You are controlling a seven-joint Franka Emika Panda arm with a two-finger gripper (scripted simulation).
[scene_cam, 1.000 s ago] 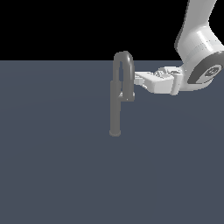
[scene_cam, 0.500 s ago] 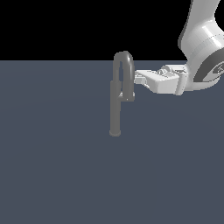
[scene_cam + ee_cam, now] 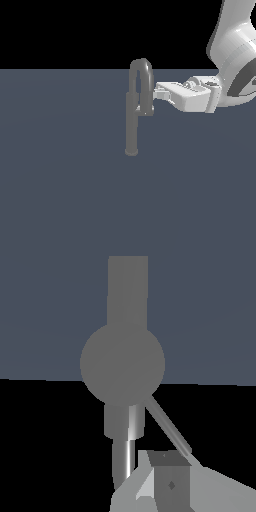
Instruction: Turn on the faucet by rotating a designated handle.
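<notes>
The dull-grey faucet (image 3: pixel 132 125) stands as a tall post topped by a narrow inverted-U spout (image 3: pixel 141 67). My gripper (image 3: pixel 159 92) reaches in from the exterior view's right. Its fingertips are level with the spout's short leg and right beside it. The fingers look pressed together with nothing between them. In the wrist view the faucet (image 3: pixel 122 363) fills the middle, and the handle (image 3: pixel 167 427) is a thin paler rod slanting down to my finger (image 3: pixel 167 483). Whether it touches is unclear. In the exterior view the handle is too small to make out.
A flat dark blue-grey surface (image 3: pixel 65 190) spreads all around the faucet. The white arm (image 3: pixel 235 55) rises at the exterior view's upper right. Nothing else stands on the surface.
The arm's wrist has shifted slightly toward the exterior view's right and down. The fingertips have stayed beside the spout's short leg. The faucet looks the same.
</notes>
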